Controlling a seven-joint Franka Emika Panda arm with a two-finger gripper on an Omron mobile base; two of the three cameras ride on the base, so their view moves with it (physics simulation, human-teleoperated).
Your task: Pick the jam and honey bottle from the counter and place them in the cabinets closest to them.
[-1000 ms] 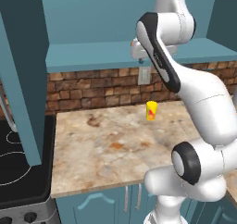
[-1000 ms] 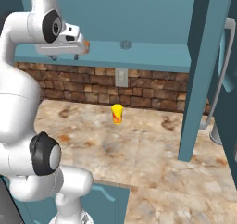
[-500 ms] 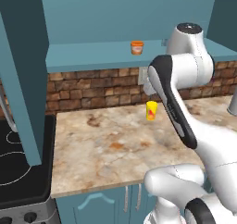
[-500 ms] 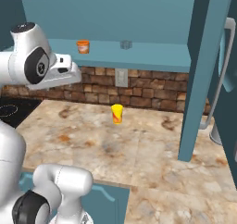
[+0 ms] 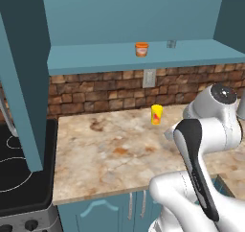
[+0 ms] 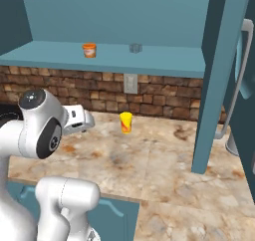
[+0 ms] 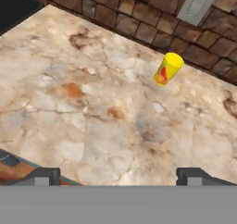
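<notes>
While you are watching the left base view, the jam (image 5: 141, 49) is sitting on the cabinets' shelf (image 5: 95, 58), toward its middle, and the arm is folding back down from it over the table (image 5: 105, 154). Over in the right base view, the end effector (image 6: 87, 120) is hanging low near the table's left edge. Through the hand view, its tips are standing wide apart and empty above the open table; I judge the honey bottle is next.

A kitchen: marbled counter (image 5: 119, 154), brick backsplash (image 5: 100, 89), teal cabinets (image 5: 124, 58), black stove (image 5: 19, 173).
</notes>
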